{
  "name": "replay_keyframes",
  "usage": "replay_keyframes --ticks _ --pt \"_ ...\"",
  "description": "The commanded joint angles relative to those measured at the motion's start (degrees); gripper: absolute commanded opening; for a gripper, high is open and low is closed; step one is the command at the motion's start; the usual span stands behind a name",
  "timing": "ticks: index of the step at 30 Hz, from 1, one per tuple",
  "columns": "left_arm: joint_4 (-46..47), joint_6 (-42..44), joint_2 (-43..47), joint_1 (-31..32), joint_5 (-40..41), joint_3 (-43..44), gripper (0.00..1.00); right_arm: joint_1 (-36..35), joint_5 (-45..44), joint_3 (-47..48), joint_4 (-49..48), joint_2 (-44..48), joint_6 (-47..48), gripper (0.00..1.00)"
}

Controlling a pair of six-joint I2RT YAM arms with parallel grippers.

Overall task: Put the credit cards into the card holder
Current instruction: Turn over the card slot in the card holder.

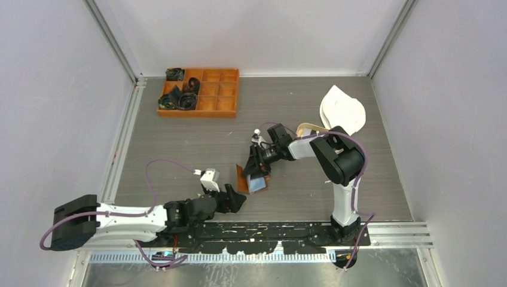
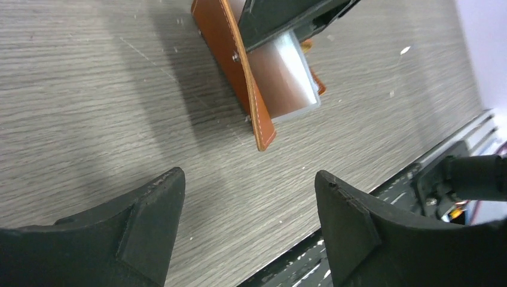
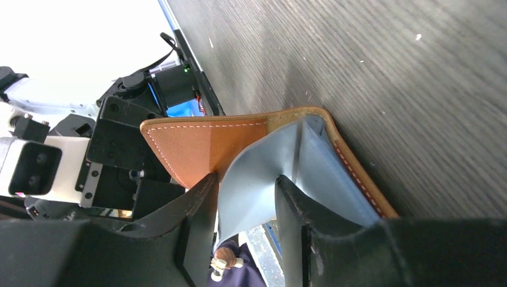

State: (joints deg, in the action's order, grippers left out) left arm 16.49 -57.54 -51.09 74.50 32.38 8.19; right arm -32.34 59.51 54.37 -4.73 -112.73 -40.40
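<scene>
Pinching the wallet's clear plastic sleeves between the two partly closed fingers [image 3: 197, 227] of the right gripper [image 3: 245, 182], one finger tucking in between sleeves and brown flap. Holding those sleeves: the one wallet [image 3: 197, 143], opened, one side lifting off the table [image 1: 179, 143]. Holding the left gripper [image 2: 248, 185] wide open and empty, hovering just short of the wallet. Sitting well apart at the far edge: one orange box [image 1: 203, 113].

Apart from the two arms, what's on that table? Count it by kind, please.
Brown wallet: 1
White cloth-like item: 1
Orange compartment box: 1
Oval tray: 1
Total: 4, leaving out what's in the tray and the black bits in the box, too tangled to count
</scene>
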Motion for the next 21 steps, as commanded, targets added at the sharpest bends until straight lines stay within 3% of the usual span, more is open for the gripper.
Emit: replay_keyframes --ticks 1,9,15,18,21 --pt "1.6 4.9 -5.3 -0.6 -1.1 4.8 0.80 -0.5 1.5 0.8 -3.1 -0.6 -1.7 0.46" --pt "2.9 9.8 -13.0 -1.6 -2.5 11.5 0.91 -0.8 0.7 1.1 -1.6 -0.6 -0.7 0.45" --pt "-8.3 9.1 -16.3 -1.6 3.0 17.9 0.96 -1.0 0.2 1.2 -1.2 -0.6 -0.7 0.44" --pt "-14.7 7.5 -19.3 -1.6 6.4 21.8 0.92 -1.0 -0.1 1.3 -0.5 -0.6 -0.3 0.43" --pt "-17.5 6.9 -21.8 -2.0 7.7 24.0 0.81 -1.1 -0.2 1.7 0.7 -0.6 0.6 0.43"
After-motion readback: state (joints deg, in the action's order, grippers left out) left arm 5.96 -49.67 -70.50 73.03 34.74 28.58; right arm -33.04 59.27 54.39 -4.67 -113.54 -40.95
